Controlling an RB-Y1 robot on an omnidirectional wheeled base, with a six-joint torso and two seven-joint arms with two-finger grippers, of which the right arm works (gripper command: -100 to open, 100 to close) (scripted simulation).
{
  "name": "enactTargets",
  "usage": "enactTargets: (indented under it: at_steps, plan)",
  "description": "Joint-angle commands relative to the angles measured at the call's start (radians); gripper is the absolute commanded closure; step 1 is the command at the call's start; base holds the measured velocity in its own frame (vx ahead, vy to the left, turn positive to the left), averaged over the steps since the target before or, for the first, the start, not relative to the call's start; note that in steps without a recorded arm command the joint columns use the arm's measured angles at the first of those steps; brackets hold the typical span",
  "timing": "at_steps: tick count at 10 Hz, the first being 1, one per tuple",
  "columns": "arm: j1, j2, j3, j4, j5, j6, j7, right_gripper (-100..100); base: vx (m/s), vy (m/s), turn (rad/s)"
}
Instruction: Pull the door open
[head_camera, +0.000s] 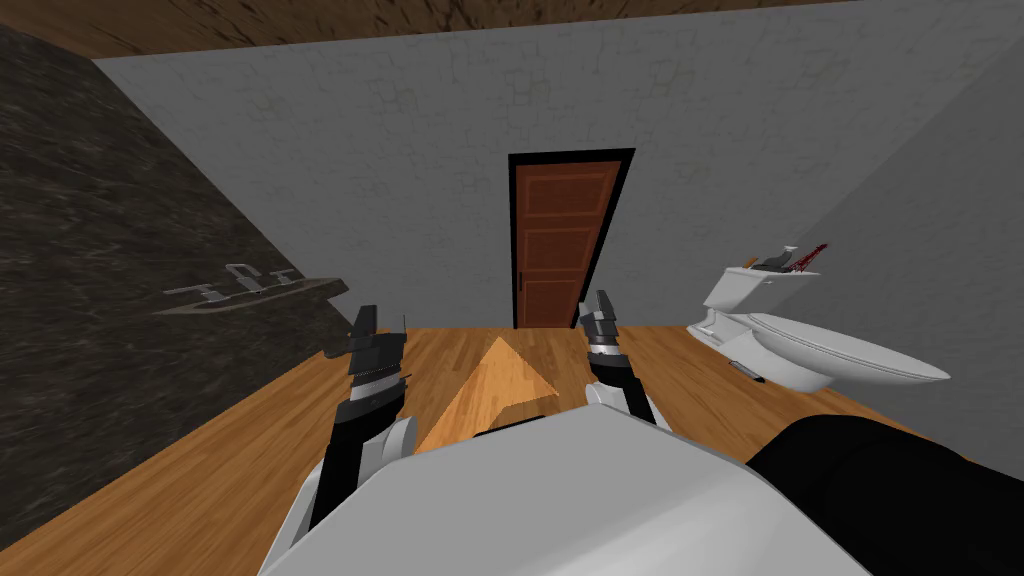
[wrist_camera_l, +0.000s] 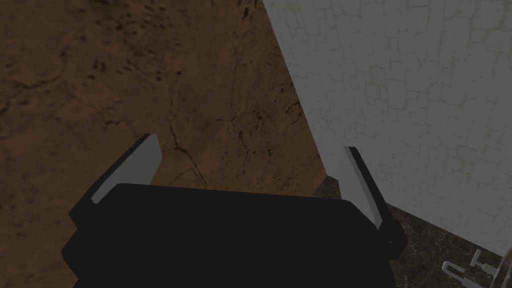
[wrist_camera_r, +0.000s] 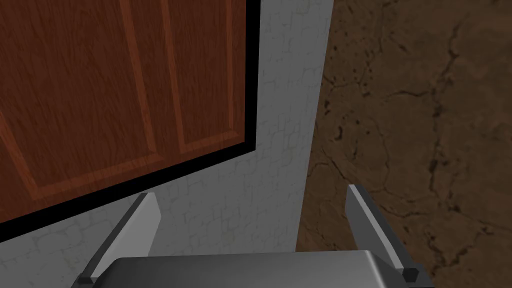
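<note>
A reddish-brown panelled door (head_camera: 560, 240) stands shut in a black frame in the grey far wall, well ahead of me across the wooden floor. A small dark handle (head_camera: 520, 284) sits on its left edge. Both arms are raised in front of my chest, far short of the door. My left gripper (head_camera: 376, 330) (wrist_camera_l: 250, 162) is open and holds nothing. My right gripper (head_camera: 601, 306) (wrist_camera_r: 252, 207) is open too, and beyond it the door (wrist_camera_r: 115, 85) and its frame corner show.
A white toilet (head_camera: 800, 345) stands at the right wall, with small items on its tank. On the left, a counter with a faucet (head_camera: 240, 283) juts from the dark stone wall. Wooden floor (head_camera: 500, 350) lies between me and the door.
</note>
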Motion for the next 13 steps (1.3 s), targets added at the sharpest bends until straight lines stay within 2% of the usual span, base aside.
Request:
enactTargets:
  at_steps: [1,6,13]
  plan:
    - [-0.01,-0.011,0.003,0.029,-0.02,-0.01,-0.023,-100,0.064,-0.073,0.064]
    - [-0.05,-0.046,0.015,0.143,-0.101,-0.048,-0.114,-100,0.124,-0.004,0.091]
    - [-0.092,-0.074,0.027,0.265,-0.187,-0.089,-0.212,-100,0.088,-0.015,0.067]
